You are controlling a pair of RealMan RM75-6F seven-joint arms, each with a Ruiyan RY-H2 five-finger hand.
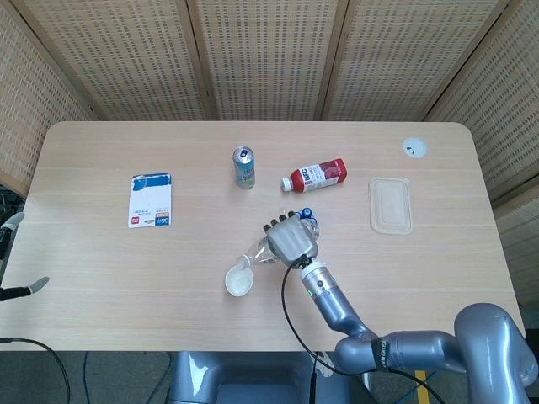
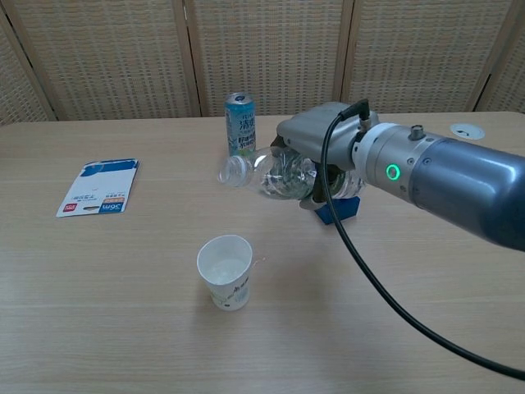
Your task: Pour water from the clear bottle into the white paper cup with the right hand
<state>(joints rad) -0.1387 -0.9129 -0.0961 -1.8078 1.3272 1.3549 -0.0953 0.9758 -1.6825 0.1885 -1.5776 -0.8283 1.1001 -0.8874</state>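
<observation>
My right hand [image 2: 316, 160] [image 1: 290, 238] grips the clear bottle [image 2: 267, 175] [image 1: 260, 250], holding it about level above the table with its open mouth pointing left. No water leaves the mouth. The white paper cup [image 2: 225, 272] [image 1: 238, 281] stands upright below and to the left of the bottle's mouth, apart from it, with water inside. A blue object [image 2: 338, 209] [image 1: 307, 212] lies on the table behind the hand. The left hand is seen only at the left edge of the head view.
A drinks can [image 2: 240, 131] [image 1: 244, 167] stands behind the bottle. A red bottle [image 1: 316, 176] lies on its side at the back. A beige lidded tray [image 1: 391, 204] sits at the right, a blue-and-white packet [image 2: 98, 197] [image 1: 151, 199] at the left.
</observation>
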